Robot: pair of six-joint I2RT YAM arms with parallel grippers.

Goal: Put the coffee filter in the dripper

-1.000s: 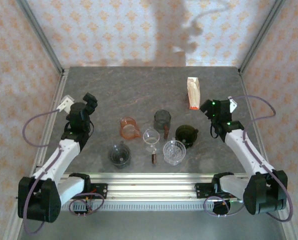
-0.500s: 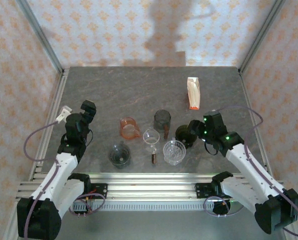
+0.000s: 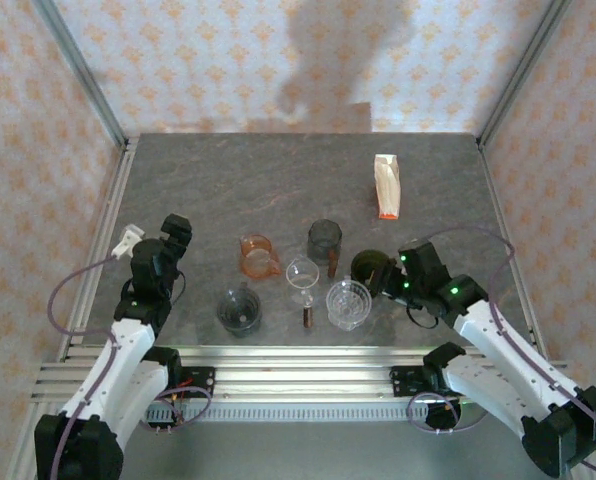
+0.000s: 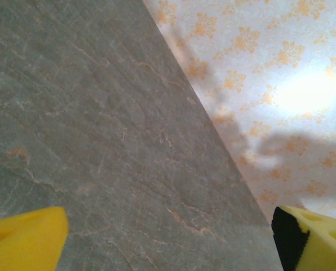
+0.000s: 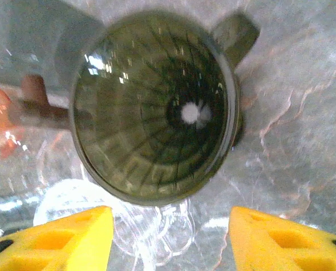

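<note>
Worktop [image 3: 228, 180], grey marbled stone, walled with patterned paper. Coffee filter pack [image 3: 386, 186]: white with an orange end, lying right of centre towards the back of the worktop, well apart from both arms. Dark green dripper [image 3: 368, 266]: upright at right of centre, ribbed cone and centre hole facing the right wrist camera [image 5: 151, 107], handle to its upper right. Right gripper [image 3: 386, 278]: just beside that dripper, yellow fingers apart, nothing held [image 5: 171, 240]. Left gripper [image 3: 175, 232]: at the left side over bare worktop [image 4: 100, 141], fingers wide apart, nothing held [image 4: 168, 240]. Other drippers, clustered mid-worktop: orange dripper [image 3: 258, 255], dark grey dripper [image 3: 325, 240], clear funnel dripper [image 3: 302, 274], clear ribbed dripper [image 3: 348, 303], smoked dripper [image 3: 240, 310].
</note>
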